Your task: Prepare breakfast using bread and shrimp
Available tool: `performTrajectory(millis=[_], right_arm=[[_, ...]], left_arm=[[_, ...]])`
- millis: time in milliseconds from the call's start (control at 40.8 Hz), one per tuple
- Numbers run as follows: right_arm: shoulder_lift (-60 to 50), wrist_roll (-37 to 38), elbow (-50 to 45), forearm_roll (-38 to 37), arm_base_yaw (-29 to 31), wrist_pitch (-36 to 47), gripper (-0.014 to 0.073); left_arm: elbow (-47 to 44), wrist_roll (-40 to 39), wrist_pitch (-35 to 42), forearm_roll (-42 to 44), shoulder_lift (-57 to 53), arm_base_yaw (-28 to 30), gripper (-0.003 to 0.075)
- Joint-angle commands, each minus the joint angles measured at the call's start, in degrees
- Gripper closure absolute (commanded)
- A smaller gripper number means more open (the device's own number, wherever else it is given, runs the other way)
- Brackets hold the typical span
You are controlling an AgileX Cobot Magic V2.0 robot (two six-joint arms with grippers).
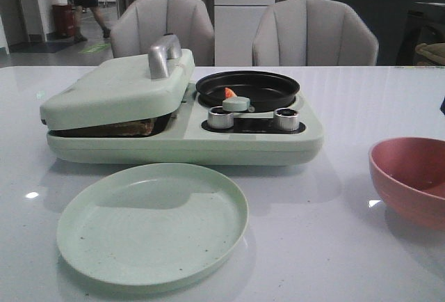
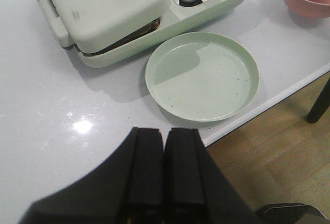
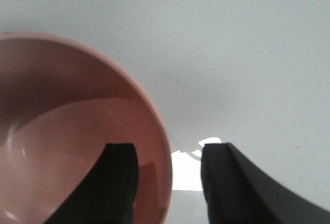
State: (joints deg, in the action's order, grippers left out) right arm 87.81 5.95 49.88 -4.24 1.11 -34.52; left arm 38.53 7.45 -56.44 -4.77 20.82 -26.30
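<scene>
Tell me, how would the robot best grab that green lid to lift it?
Probably by the silver handle standing up from the lid, coming down from above. The lid is broad and flat, too wide to pinch, while the handle is a narrow raised bar the fingers could close across.

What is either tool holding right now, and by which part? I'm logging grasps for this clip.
Nothing is held. The left tool is shut on nothing above the table; the right tool is open, straddling the pink bowl rim without gripping it.
</scene>
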Motion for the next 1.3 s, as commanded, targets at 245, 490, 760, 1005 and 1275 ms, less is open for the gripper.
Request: performTrajectory(millis=[245, 490, 760, 1005, 1275], right_arm=[[-17.3, -0.4, 1.7, -0.7, -6.3, 1.0, 0.0163], [-33.4, -0.4, 1.7, -0.7, -16.1, -7.2, 0.0163], [-51.4, 0.5, -0.9, -0.7, -17.1, -19.2, 0.0163], [-63.9, 0.7, -7.1, -0.6, -17.1, -22.3, 0.0163], [-67.7, 0.7, -9.6, -0.6, -17.1, -23.0, 0.0209]], left_arm=[[1.5, -0.6, 4.1, -0.7, 0.5, -0.4, 0.0619], [1.5, -0.6, 4.1, -0.7, 0.5, -0.4, 0.0619], [1.5, -0.6, 4.1, -0.7, 0.5, -0.4, 0.0619], [1.5, -0.6, 4.1, -0.7, 0.5, -0.4, 0.0619], [1.5, -0.6, 4.3, -0.7, 0.5, -0.4, 0.0619]])
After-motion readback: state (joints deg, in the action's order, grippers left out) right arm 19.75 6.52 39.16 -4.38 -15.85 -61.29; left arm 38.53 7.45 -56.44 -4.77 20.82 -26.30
